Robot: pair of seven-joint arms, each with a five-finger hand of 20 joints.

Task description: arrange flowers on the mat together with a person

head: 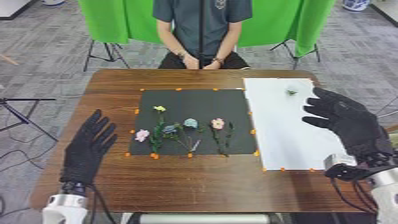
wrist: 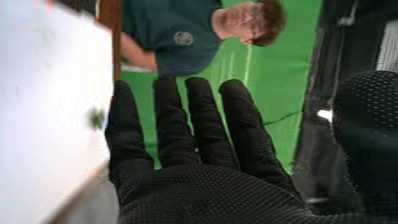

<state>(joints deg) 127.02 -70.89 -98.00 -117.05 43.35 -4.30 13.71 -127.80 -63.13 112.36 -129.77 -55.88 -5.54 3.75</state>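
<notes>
head view: a grey patterned carpet (head: 53, 65) surrounds a brown wooden table (head: 178, 192), whose grain runs across the lower half of the frame. a green backdrop (head: 302, 22) spans the top, with black stands (head: 111, 56) at upper left and upper right. on the table, a white sheet (head: 289, 132) occupies the right side and a dark mat (head: 182, 97) the centre, side by side. the right hand (head: 355, 130), at centre right over the sheet's outer edge, is wide, its thumb apart from the extended fingers. the left hand (head: 82, 160), at lower left above bare wood, has extended, slightly parted fingers.

stemmed flowers stand out against the mat, mostly on its lower half: a peach bloom (head: 218, 123) at right, a pale blue bloom (head: 191, 122) in the middle, a pink bloom (head: 142, 134) at left and a yellow bloom (head: 160, 108) highest. a small green sprig (head: 291, 91) lies apart on the sheet, upper right. orange tabs (head: 253, 131) dot the mat's border.

right wrist view: the right hand (wrist: 213, 187) is open and empty before the green backdrop.
</notes>
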